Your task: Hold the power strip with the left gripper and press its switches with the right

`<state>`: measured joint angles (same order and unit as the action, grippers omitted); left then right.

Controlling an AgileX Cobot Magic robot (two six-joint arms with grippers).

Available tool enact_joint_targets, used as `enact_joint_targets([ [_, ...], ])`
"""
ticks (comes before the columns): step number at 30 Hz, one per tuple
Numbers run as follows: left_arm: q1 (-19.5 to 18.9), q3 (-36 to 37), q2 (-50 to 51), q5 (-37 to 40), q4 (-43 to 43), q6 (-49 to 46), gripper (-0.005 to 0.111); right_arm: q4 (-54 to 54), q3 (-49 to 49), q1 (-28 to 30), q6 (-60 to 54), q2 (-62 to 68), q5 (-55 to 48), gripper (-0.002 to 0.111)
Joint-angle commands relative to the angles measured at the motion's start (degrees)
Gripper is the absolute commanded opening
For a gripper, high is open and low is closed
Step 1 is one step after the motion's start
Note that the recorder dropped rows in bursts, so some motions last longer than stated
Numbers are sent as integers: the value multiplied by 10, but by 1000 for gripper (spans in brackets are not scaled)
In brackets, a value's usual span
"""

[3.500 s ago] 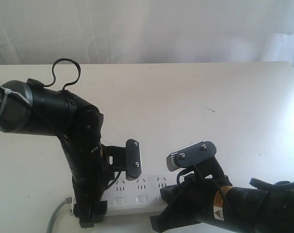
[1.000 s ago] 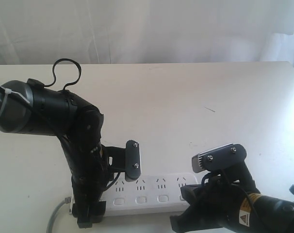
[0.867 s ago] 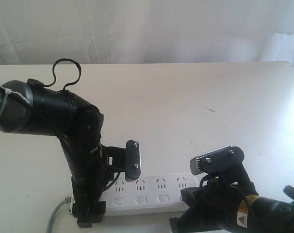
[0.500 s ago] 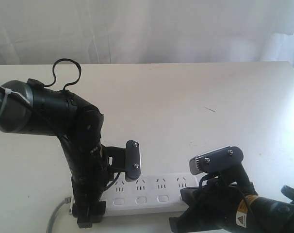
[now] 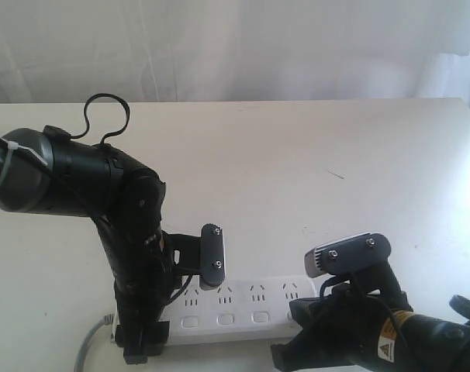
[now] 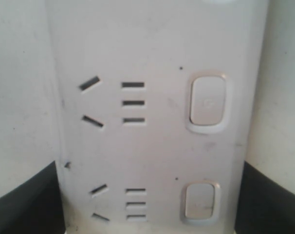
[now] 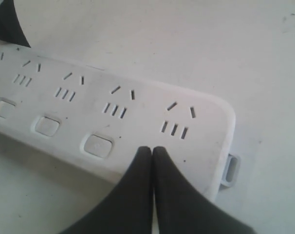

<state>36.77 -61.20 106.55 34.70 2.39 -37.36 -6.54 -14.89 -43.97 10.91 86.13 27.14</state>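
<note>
1. Currently the power strip (image 5: 243, 306) lies flat along the near edge of the bench (image 5: 297, 155), with its sockets and switches (image 7: 96, 145) facing up.
2. Around its cord end sits the left gripper (image 5: 175, 302), jaws set wide, one black pad against each long edge. It looks to be clamping the strip across its width.
3. On the other end, the right gripper (image 7: 151, 149) has its two fingers pinched together into a single point. That point rests just below the last socket set, where the fifth switch should be, and the tips hide the switch itself.
4. The press probably goes best straight down and short, with the tip centred on the button rather than on the housing. The left clamp can then take the load, and the free end neither tips nor slides.
5. Three switches show beside the tips. Whether any is on cannot be told.
6. Further out, a grey cord (image 5: 88, 345) trails from the clamped end and a small mounting tab (image 7: 230, 168) sticks out near the right fingers. Neither blocks the press.
7. In the exterior view the right arm covers the strip's far end, so the wrist view is the better check on aim.
</note>
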Motion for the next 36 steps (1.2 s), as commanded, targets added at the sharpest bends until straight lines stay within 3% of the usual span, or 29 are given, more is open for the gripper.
enact_joint_targets([
  [1, -1, 19, 27, 52, -6, -2, 0, -9, 3, 0, -7, 2, 12, 0],
  [36, -1, 19, 27, 52, -6, -3, 0, -14, 1, 0, 0, 59, -8, 0],
])
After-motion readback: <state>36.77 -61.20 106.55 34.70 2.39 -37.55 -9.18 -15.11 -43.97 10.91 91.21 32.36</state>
